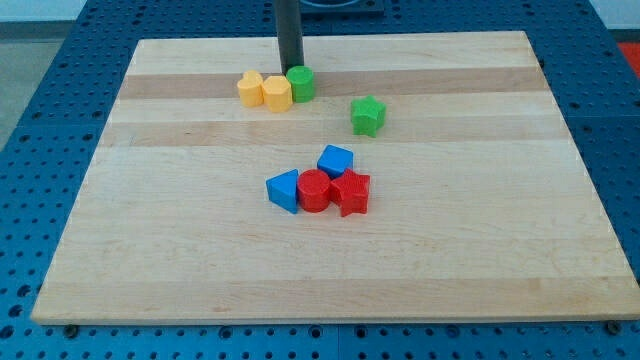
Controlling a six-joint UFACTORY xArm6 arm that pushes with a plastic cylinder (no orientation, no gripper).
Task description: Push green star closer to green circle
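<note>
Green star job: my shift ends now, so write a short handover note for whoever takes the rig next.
My tip sits at the view's top, right beside the green circle, on its upper left.
The green circle touches the right end of two yellow blocks.
The green star stands alone, down and to the view's right of the circle, with bare board between them.
Done: nothing visible; the star is still apart from the circle.
Left: bring my tip round to the star's far right side, probably, and push it up-left toward the circle.
</note>
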